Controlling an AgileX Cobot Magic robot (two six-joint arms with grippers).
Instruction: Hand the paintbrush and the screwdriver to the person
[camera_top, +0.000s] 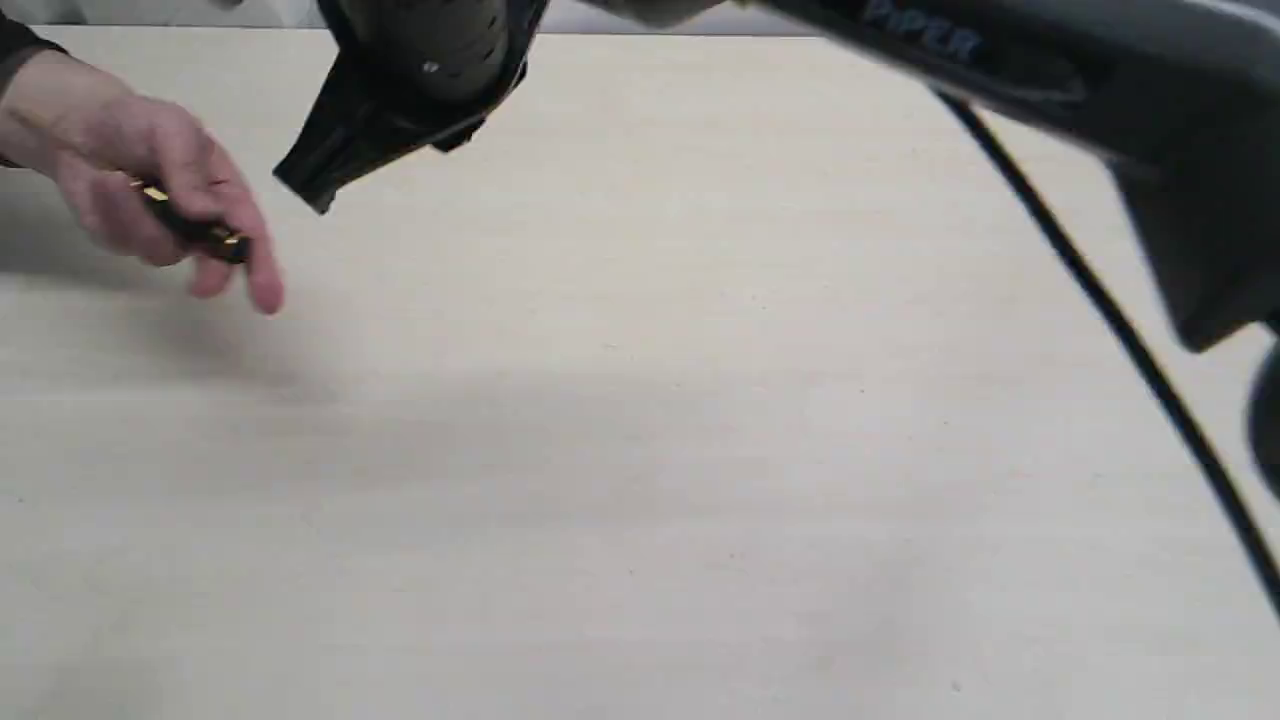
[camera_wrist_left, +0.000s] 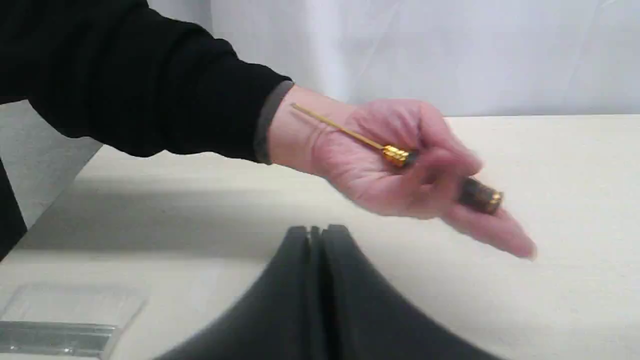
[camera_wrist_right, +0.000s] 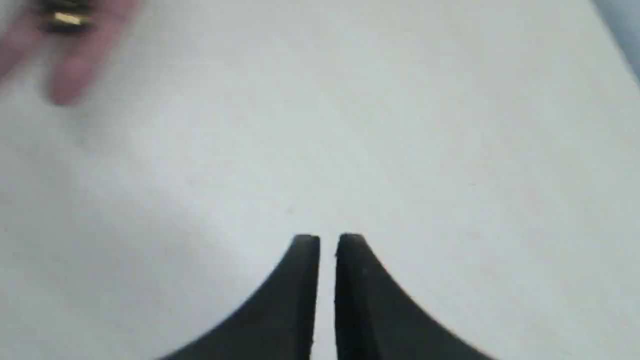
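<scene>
Plainly, the left gripper (camera_wrist_left: 315, 231) is closed on nothing, and the right gripper (camera_wrist_right: 327, 241) shows only a thin slit between empty jaws. Just beyond the left one, the person's hand (camera_wrist_left: 360, 170) holds the screwdriver (camera_wrist_left: 397, 156), a slim, stiff, light thing. The paintbrush is not in view.

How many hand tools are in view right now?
1. The screwdriver lies in the person's hand; the paintbrush is not in view. More may be out of frame.
</scene>
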